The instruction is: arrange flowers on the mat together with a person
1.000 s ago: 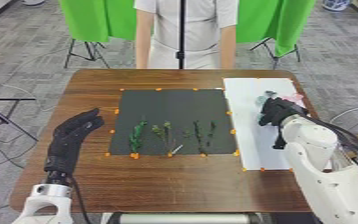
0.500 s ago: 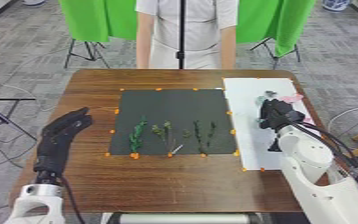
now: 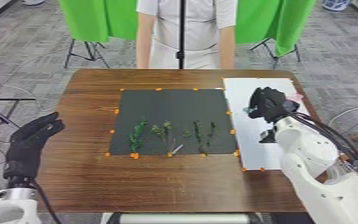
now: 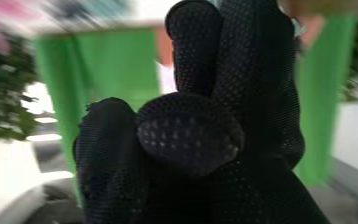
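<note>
My right hand (image 3: 269,102) is over the white sheet (image 3: 262,161) in the head view, closed round a pale blue flower (image 3: 249,109) whose bloom peeks out beside it. Its black thumb shows below that hand. A pink flower (image 3: 296,98) lies close by on the sheet. In the right wrist view the thumb of my right hand (image 4: 189,132) is bent in front of the fingers. Several green sprigs (image 3: 137,136) stand in a row on the dark mat (image 3: 171,102). My left hand (image 3: 31,136) is held off the table's left side, fingers relaxed.
Orange markers (image 3: 232,131) edge the mat on the brown table (image 3: 158,185). The white sheet lies right of the mat. A person in white stands beyond the far edge, and a thin dark pole rises in front of them.
The right hand has shifted left and slightly away, and the blue bloom and the hand's black thumb have moved with it. The left hand has drifted outward to the left and a little nearer.
</note>
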